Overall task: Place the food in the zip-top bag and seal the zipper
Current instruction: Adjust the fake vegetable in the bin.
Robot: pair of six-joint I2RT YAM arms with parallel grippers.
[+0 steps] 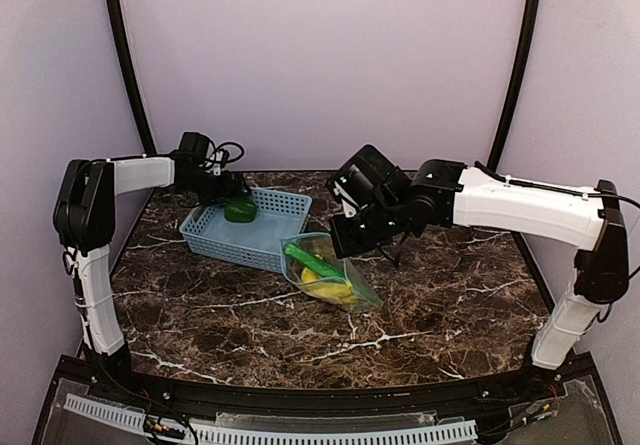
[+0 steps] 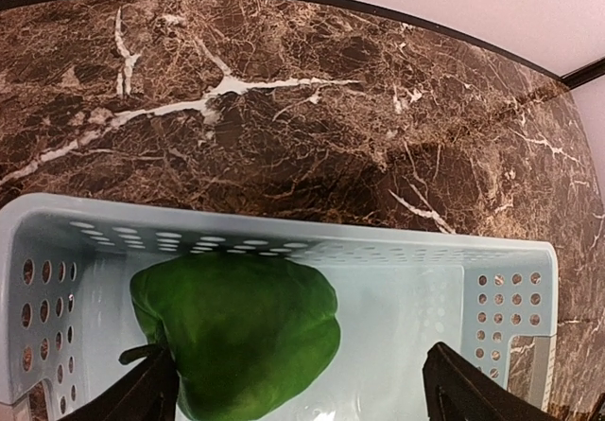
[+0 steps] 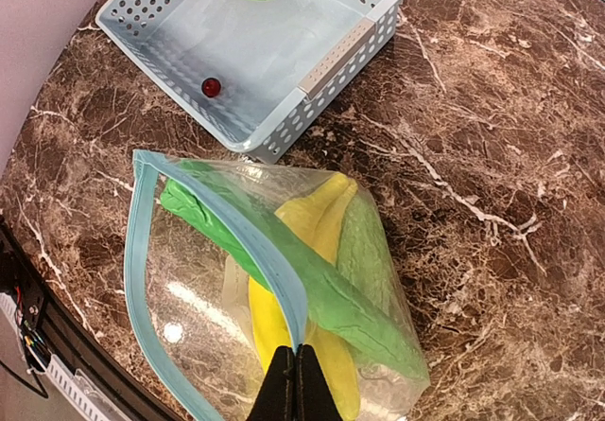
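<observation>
left gripper [image 2: 302,394] fingers apart around bell pepper [image 2: 236,331] in basket [image 2: 496,298] | right gripper [image 3: 295,383] fingers together, pinching zip-top bag [image 3: 189,293] at basket's 5 o'clock, banana [image 3: 321,215] inside

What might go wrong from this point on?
The bell pepper sits off-centre between the open jaws of the left gripper, near the basket wall; the grasp may slip. A cucumber piece seems to cross the zipper of the bag, and the right gripper pinches only one spot, so the pepper may not fit or the zipper seal.
</observation>
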